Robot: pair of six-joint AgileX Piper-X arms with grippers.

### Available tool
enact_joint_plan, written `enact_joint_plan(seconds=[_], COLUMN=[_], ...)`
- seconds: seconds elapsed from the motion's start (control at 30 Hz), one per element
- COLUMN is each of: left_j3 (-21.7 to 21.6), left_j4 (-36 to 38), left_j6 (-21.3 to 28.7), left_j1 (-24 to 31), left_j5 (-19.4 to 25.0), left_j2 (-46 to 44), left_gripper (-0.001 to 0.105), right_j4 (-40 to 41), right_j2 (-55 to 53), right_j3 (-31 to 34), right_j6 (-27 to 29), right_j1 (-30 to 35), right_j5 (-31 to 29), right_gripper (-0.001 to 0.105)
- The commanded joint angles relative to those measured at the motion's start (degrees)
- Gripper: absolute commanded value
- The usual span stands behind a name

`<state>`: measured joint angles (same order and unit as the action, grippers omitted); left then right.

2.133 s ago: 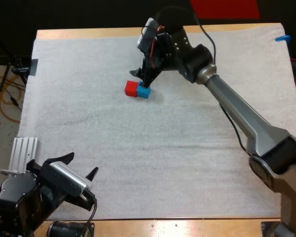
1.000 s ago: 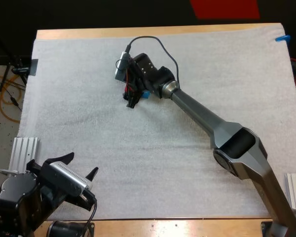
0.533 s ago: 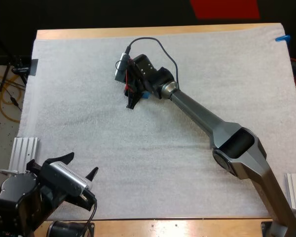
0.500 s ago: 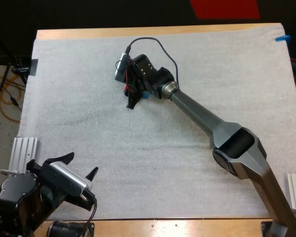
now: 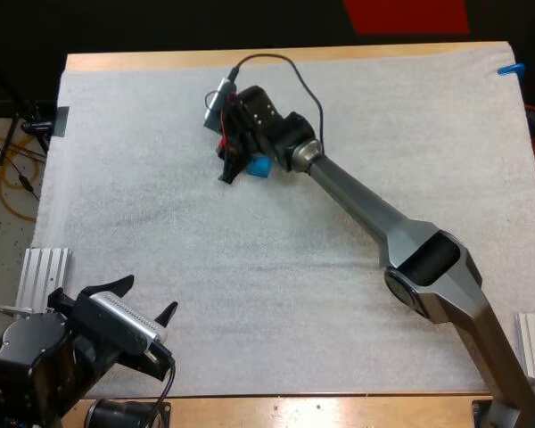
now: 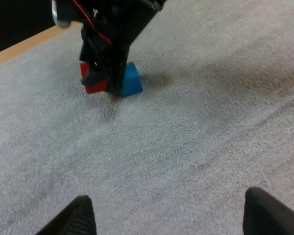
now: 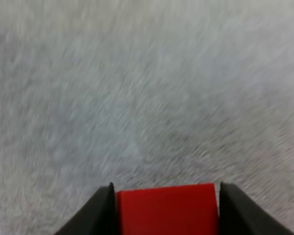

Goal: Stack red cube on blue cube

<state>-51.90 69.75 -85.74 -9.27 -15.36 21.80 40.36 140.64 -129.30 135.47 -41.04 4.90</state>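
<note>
My right gripper [image 7: 166, 211] is shut on the red cube [image 7: 166, 209], its black fingers [image 7: 99, 213] pressing on both sides. In the left wrist view the red cube [image 6: 94, 84] sits low in that gripper, right beside the blue cube [image 6: 131, 81], which rests on the mat. From above, the blue cube [image 5: 259, 166] shows just right of my right gripper [image 5: 231, 165], whose body covers most of the red cube. My left gripper [image 5: 143, 301] is open at the mat's near left corner, its fingertips [image 6: 81, 215] apart with nothing between them.
The white mat [image 5: 339, 267] spreads wide around the cubes. My right arm [image 5: 366, 209] crosses it diagonally from the right edge to the cubes. A ribbed metal block [image 5: 43, 275] lies off the mat at the near left.
My right gripper moved from over the blue cube to the red cube and took hold of it. In the last half second it shifted slightly left and away, uncovering more of the blue cube.
</note>
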Motion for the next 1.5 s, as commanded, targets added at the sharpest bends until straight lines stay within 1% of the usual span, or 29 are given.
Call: enact_joint_plan(seconds=[0.0, 0.07, 0.2, 0.33, 0.5, 0.9, 1.17, 1.47], left_j3=[0.1, 0.1, 0.1, 0.1, 0.1, 0.1, 0.1, 0.2], left_j4=[-0.6, -0.6, -0.6, -0.9, -1.6, -1.6, -2.0, -2.9], left_j6=[-0.6, -0.6, -0.2, -0.2, -0.2, -0.2, 0.3, 0.3], left_j1=[-0.2, -0.2, -0.2, -0.2, -0.2, -0.2, -0.2, -0.2], left_j5=[0.1, 0.1, 0.1, 0.1, 0.1, 0.1, 0.1, 0.1], left_j2=[-0.1, -0.1, -0.1, -0.1, -0.1, -0.1, -0.1, -0.1], left_gripper=[0.063, 0.063, 0.063, 0.063, 0.063, 0.063, 0.063, 0.063], right_j4=[1.5, 2.4, 5.0, 8.1, 12.5, 18.2, 19.1, 19.1], right_j2=[-0.4, -0.4, -0.4, -0.7, -1.8, -2.6, -2.6, -2.6], right_j3=[-1.9, -3.5, -6.6, -8.4, -8.6, -8.6, -8.6, -7.8], right_j6=[-0.4, -0.9, -3.2, -3.3, -4.8, -6.9, -8.4, -8.9], right_j1=[0.2, 0.2, 0.2, 0.2, 0.2, 0.9, 1.9, 2.2], right_j5=[0.1, 0.0, -2.7, -4.9, -4.9, -4.9, -4.9, -4.3], right_gripper=[0.041, 0.041, 0.041, 0.041, 0.041, 0.041, 0.041, 0.041])
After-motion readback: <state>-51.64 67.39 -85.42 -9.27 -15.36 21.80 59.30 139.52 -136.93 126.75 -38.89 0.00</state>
